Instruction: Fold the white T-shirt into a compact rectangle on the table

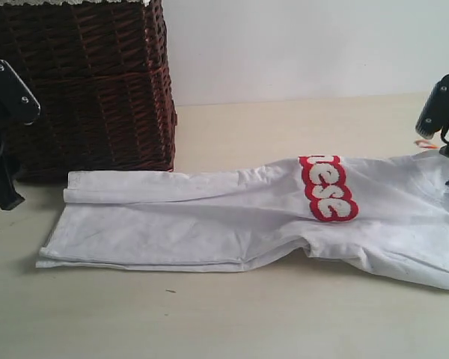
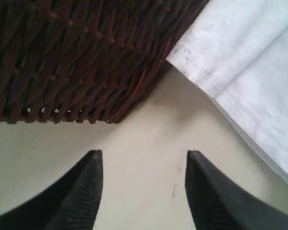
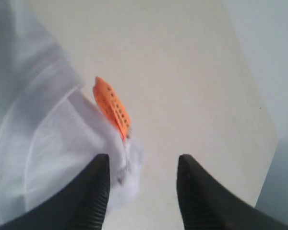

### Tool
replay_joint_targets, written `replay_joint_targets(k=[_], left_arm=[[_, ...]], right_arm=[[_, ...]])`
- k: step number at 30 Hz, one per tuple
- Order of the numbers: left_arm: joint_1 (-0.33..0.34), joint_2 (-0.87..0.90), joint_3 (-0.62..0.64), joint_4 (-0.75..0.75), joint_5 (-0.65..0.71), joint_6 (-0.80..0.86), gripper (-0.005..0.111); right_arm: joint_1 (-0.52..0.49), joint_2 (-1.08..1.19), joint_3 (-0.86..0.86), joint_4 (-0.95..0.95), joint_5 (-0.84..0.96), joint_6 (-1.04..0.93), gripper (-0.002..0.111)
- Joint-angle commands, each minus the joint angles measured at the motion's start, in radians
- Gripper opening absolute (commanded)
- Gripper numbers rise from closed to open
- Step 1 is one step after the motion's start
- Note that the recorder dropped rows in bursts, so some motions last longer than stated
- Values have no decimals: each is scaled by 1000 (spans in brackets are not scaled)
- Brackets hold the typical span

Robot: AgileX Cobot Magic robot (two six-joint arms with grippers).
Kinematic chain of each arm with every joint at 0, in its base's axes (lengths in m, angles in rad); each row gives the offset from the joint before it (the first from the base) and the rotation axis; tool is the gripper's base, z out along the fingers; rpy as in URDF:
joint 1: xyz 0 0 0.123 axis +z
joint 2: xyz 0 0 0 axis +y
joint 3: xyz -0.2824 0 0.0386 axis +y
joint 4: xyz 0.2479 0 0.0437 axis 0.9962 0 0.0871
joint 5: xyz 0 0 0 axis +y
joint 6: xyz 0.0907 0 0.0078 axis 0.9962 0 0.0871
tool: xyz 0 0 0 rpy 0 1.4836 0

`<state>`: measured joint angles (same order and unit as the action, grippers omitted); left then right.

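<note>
Lying left-to-right, the white T-shirt (image 1: 232, 217) has the left gripper (image 2: 143, 157) just off its left end, right gripper (image 3: 141, 162) over its right, both parted, empty.

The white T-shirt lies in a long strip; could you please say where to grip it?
Probably the white T-shirt at its short ends, from outside: hem corner beside the wicker basket for the left gripper, edge by the orange tag for the right gripper. It lies folded lengthwise.

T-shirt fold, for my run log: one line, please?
white T-shirt: folded strip on table | left gripper: open, empty | right gripper: open, empty
</note>
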<state>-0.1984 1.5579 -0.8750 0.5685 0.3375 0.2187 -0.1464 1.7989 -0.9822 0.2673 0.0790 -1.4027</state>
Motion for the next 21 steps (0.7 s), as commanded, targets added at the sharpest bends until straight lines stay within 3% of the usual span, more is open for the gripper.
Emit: replay_joint_targets(k=[1,5,7,8,9,11,16,21], left_arm=[[-1,-14,3,-106,67,-150,52],[-4,-13,3,-550,124,-73,43],[-25,-9,3,-747,202,155,38],[-41,-6,3,-848,254,299,37],[-78,-5,3,-1041,351,552,37],[-128,0,3,-1164,387,766,39],[-252,62,51,-1147,191,807,57],[-271,160,82,-1060,45,754,56]], right_arm=[[-5,-121,-2,49,148,20,46],[-5,-213,-2,112,629,9,46],[-5,-215,5,126,852,-30,46],[-5,-215,14,126,896,-40,46],[-5,-215,55,126,918,-81,46],[-5,-215,102,136,910,-146,46],[-5,-212,238,242,627,-211,46],[-5,-180,244,256,572,-215,46]])
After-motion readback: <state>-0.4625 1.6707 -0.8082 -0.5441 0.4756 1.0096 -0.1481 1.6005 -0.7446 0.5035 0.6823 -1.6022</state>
